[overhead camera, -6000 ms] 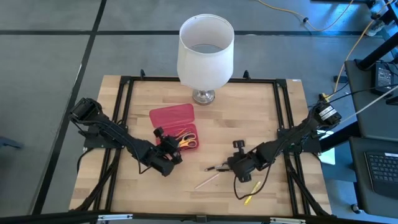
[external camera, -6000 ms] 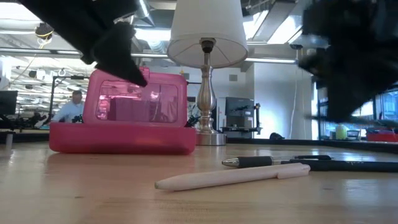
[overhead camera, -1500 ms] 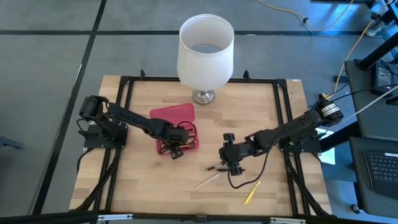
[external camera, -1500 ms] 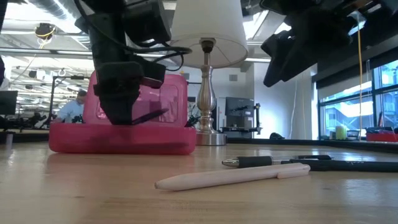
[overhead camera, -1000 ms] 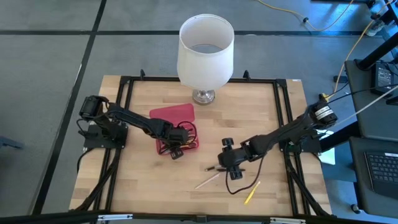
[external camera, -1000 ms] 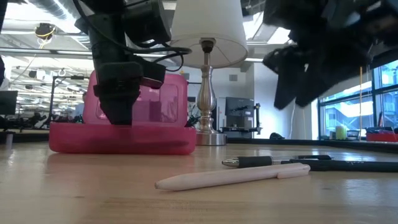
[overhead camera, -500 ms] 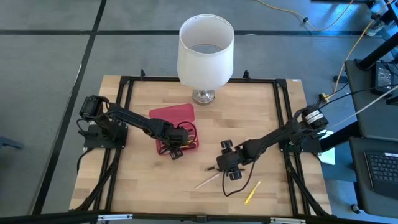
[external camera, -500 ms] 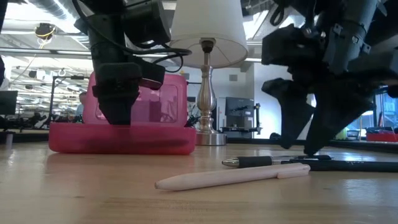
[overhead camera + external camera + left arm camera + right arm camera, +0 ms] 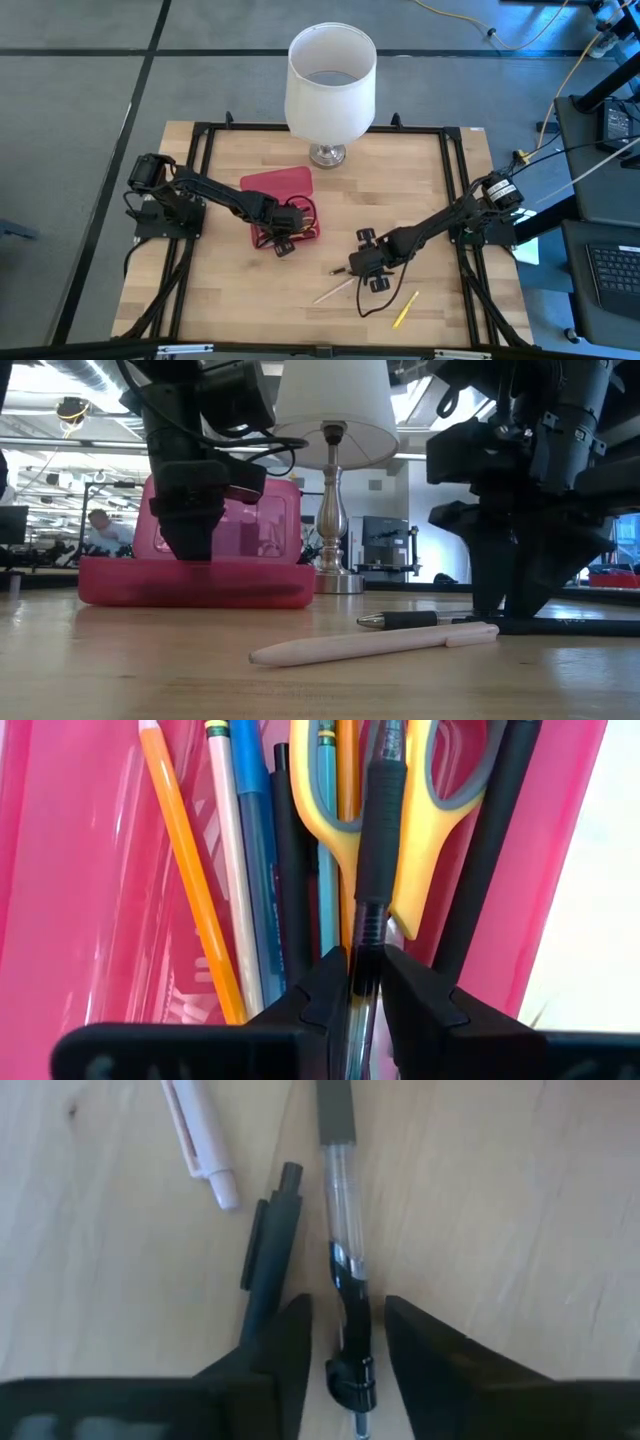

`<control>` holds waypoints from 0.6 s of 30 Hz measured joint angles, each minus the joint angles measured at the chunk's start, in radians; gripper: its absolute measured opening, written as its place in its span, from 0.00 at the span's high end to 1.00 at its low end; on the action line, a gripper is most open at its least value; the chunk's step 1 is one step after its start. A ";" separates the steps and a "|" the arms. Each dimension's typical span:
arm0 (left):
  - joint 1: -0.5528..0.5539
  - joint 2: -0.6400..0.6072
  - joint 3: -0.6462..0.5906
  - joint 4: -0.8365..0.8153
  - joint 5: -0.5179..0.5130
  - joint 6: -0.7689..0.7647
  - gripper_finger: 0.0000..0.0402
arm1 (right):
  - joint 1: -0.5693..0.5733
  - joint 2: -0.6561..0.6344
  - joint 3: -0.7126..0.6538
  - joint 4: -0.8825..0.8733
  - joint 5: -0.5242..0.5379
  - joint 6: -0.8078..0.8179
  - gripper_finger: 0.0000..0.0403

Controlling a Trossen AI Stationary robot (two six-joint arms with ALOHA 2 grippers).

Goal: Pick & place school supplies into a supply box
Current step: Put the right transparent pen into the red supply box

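Right gripper (image 9: 345, 1342), fingers parted, straddles the clear-barrelled black pen (image 9: 340, 1230) lengthwise at frame centre; left gripper (image 9: 365, 985) pinches a black gel pen (image 9: 378, 830) over the translucent pink plastic supply box (image 9: 90, 870).

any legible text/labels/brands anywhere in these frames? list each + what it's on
None can be read.
Supply box: faint raised marks on the translucent pink plastic, too blurred to read.
Pens and pencils in the box, e.g. the blue pen: no print can be made out.
Clear-barrel black pen between the right gripper's fingers: no print visible.
Pale pen on the table: no print visible.
Room behind, low view: any signs too small to read.
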State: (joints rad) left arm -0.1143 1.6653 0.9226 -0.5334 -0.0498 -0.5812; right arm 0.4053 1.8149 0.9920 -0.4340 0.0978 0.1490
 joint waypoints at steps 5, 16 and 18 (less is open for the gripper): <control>0.000 0.000 0.000 0.010 0.000 0.000 0.86 | 0.000 0.001 0.000 -0.001 -0.001 0.003 0.80; -0.012 0.000 0.055 0.012 0.000 0.093 0.88 | 0.000 -0.003 -0.002 -0.003 0.003 0.005 0.91; -0.017 0.000 0.066 0.012 -0.001 0.107 0.88 | 0.000 -0.011 -0.004 -0.007 0.003 0.006 0.90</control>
State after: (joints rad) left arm -0.1314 1.6650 0.9888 -0.5213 -0.0505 -0.4745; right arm 0.4049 1.8039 0.9882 -0.4411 0.1013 0.1551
